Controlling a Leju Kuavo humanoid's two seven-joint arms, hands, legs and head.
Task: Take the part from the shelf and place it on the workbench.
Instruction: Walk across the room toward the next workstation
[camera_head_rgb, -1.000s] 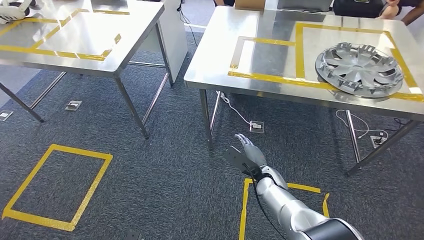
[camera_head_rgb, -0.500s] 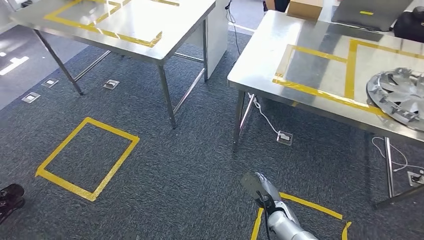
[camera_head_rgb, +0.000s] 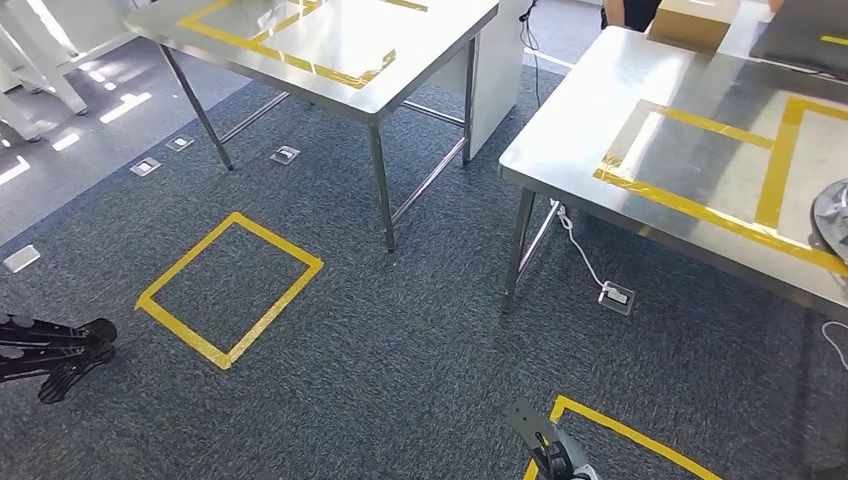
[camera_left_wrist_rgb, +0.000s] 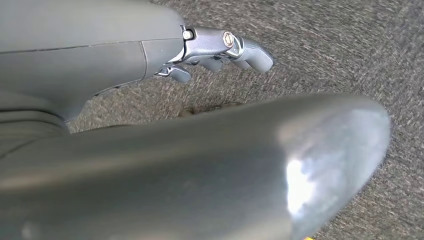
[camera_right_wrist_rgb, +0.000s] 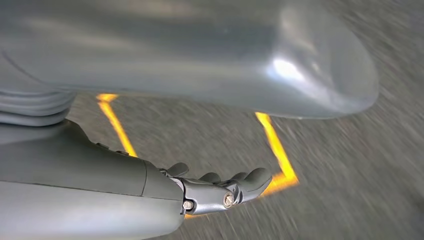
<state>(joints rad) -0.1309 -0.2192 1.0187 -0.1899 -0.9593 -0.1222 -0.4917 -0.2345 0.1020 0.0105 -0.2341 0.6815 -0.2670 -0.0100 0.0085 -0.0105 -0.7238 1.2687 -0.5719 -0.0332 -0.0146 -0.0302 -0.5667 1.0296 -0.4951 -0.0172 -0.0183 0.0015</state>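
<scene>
A silver wheel cover (camera_head_rgb: 834, 226) lies on the steel workbench (camera_head_rgb: 640, 110) at the right, with just its rim in sight at the picture's edge. My right hand (camera_head_rgb: 538, 432) hangs low over the carpet beside yellow floor tape and holds nothing. In the right wrist view the right hand (camera_right_wrist_rgb: 220, 192) has its fingers loosely bent and apart, with nothing in them. In the left wrist view the left hand (camera_left_wrist_rgb: 220, 47) hangs over grey carpet, fingers loose, holding nothing.
A second steel table (camera_head_rgb: 400, 50) with yellow tape stands at the back left. A yellow tape square (camera_head_rgb: 230, 290) marks the carpet between us. A black robot leg (camera_head_rgb: 55, 345) sticks in at the left edge. A cardboard box (camera_head_rgb: 695, 20) sits on the workbench's far side.
The camera has swung left, so both tables and the wheel cover slid to the right. My right hand now sits lower in the picture. The black robot leg has come into sight.
</scene>
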